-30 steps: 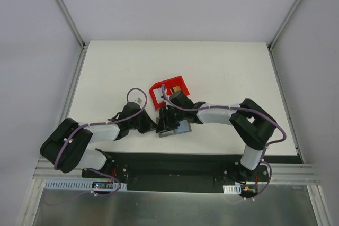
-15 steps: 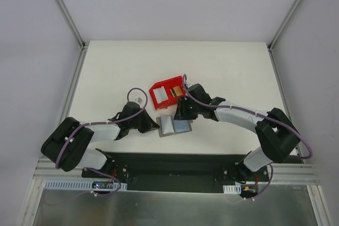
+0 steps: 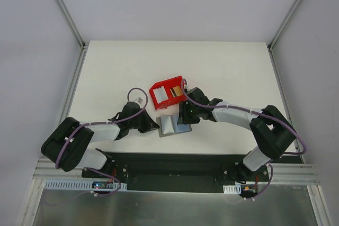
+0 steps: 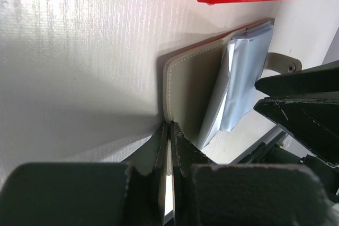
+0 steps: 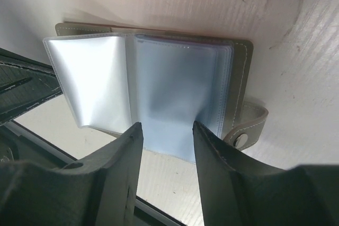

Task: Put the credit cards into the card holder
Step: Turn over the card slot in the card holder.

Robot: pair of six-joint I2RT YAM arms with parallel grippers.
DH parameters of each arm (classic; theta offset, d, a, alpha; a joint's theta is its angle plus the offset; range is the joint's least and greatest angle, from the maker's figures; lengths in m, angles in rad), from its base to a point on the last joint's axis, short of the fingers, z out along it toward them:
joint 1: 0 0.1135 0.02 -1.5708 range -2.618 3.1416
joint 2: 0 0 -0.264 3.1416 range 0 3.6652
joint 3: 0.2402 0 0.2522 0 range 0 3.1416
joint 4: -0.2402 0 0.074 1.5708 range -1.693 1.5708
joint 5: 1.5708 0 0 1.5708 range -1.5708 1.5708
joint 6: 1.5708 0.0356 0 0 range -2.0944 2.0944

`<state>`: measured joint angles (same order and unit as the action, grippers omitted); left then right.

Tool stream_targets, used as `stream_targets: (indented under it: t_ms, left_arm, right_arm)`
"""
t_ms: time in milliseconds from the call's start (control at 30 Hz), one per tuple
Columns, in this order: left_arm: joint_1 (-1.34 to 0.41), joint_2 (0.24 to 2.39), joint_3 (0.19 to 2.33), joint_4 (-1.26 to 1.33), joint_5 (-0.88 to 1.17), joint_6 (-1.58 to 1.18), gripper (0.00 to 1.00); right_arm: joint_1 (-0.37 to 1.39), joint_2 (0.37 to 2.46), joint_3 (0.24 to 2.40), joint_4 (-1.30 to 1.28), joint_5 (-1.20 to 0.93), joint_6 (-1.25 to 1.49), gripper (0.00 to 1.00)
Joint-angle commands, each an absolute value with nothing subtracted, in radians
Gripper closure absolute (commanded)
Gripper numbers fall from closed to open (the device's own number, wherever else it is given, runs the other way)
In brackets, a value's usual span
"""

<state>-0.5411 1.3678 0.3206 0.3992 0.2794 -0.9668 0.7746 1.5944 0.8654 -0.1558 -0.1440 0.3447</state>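
1 left gripper: my arm low over the desk, fingers pressed together, tips at the left edge of the card holder. 1 holder: open flat on the desk, grey cover, clear sleeves, snap tab, just in front of 1 red bin. 2 cards in the bin: pale card, gold card. 1 right gripper: fingers spread above the sleeves, holding nothing.

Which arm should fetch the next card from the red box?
Right, probably: the right gripper hangs open, empty over the card holder, beside the red bin with the credit cards; the left gripper is shut at the holder's edge.
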Motion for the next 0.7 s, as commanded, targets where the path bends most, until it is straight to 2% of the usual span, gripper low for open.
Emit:
stream_targets:
  t_ms: [0,533,667]
  left_arm:
    - [-0.531,1.384,0.284,0.276,0.253,-0.905,1.00]
    - [-0.531,1.374,0.284,0.281,0.261,-0.907,1.00]
    - [-0.531,1.376,0.284,0.281,0.259,-0.905,1.00]
  right_arm:
    - [0.778,1.563,0.861,-0.202,-0.092,0.322,0.54]
    - [0.782,1.568,0.857,-0.195,-0.104,0.314,0.52]
    - [0.798,1.578,0.859,-0.187,-0.104,0.318,0.55]
